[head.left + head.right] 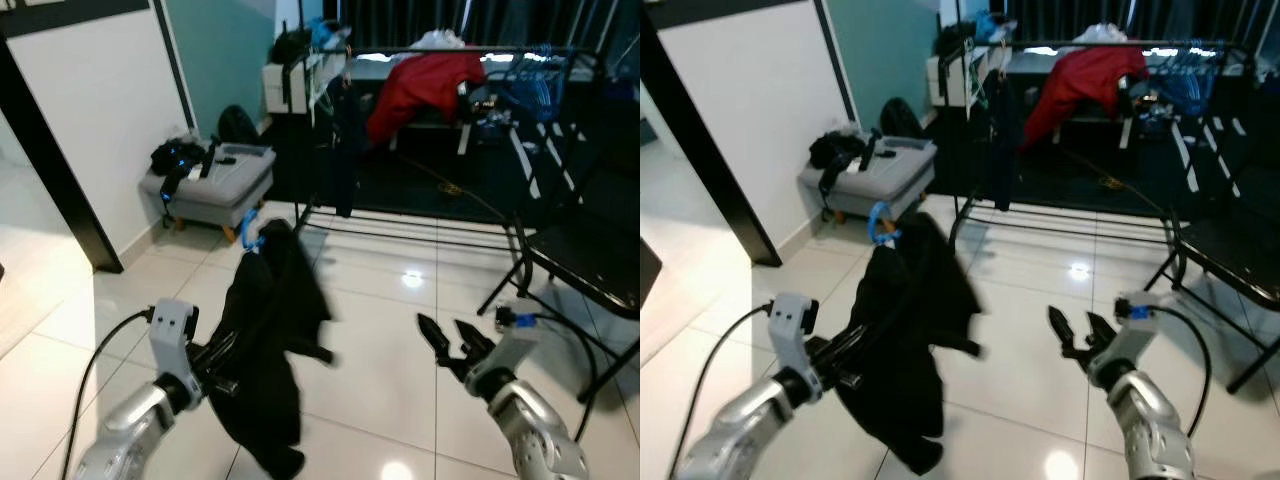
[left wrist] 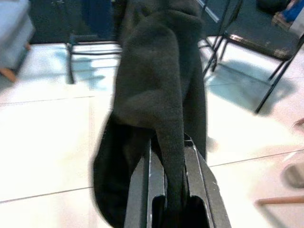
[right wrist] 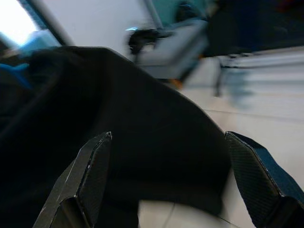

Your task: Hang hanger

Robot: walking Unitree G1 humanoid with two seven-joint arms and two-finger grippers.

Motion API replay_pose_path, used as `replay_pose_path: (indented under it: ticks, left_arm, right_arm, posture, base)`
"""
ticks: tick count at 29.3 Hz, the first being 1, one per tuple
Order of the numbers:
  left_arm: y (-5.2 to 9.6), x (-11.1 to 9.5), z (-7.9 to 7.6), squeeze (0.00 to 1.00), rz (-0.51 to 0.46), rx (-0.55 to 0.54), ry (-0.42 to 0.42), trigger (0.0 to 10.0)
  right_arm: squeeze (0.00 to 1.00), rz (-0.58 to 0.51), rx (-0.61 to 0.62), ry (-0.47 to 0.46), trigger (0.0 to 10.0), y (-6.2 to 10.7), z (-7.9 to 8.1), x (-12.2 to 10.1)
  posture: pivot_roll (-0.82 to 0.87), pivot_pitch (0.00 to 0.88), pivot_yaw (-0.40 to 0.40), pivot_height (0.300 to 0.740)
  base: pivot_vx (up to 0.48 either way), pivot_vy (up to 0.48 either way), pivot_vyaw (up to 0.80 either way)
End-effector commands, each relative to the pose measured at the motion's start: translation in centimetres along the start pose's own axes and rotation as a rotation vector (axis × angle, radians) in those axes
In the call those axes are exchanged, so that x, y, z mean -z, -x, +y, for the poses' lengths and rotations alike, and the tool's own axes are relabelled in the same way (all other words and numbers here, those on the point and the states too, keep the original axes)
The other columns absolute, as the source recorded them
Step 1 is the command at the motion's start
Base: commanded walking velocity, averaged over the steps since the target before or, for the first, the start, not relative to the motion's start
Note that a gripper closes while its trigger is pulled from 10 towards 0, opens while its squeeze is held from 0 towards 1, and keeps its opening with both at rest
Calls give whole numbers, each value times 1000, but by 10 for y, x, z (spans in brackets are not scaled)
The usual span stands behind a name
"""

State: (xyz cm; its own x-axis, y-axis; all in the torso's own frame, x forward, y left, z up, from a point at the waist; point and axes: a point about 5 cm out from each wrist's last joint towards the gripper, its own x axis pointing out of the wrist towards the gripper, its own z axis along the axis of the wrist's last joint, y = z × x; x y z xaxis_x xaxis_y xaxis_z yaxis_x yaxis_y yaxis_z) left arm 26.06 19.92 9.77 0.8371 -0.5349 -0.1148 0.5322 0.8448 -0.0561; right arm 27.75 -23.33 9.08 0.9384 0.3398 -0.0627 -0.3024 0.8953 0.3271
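Hanger itself mostly hidden: only its blue hook (image 1: 249, 231) pokes out at 12 o'clock of the black garment (image 1: 268, 345) draped over it, the frame buried in cloth. The garment's lower edge is motion-blurred. Left gripper (image 1: 222, 362) sits at 7 o'clock in the head view, fingers (image 2: 151, 183) nipped narrow on a fold of the garment (wrist view shows cloth wedged between them), lifting it off the white tile floor (image 1: 380, 330). Right gripper (image 1: 452, 343) at 5 o'clock, fingers (image 3: 90, 175) spread wide, holding nothing, just beside the garment but apart. Drying rack (image 1: 440, 150) at 1 o'clock, well apart, with a red cloth (image 1: 425, 85) behind it and blue hangers (image 1: 535, 85) on it; details there too dark. Grey ottoman (image 1: 210, 185) at 10 o'clock.
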Motion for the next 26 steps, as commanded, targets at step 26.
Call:
replay_pose_path:
  ticks: [26]
  left_arm:
    - [48,-118,-6,0,306,833,-538,10000]
  right_arm:
    - [0,408,-1129,496,10000,10,65,-132]
  posture:
    - [-81,0,48,736]
  base:
    - [0,0,0]
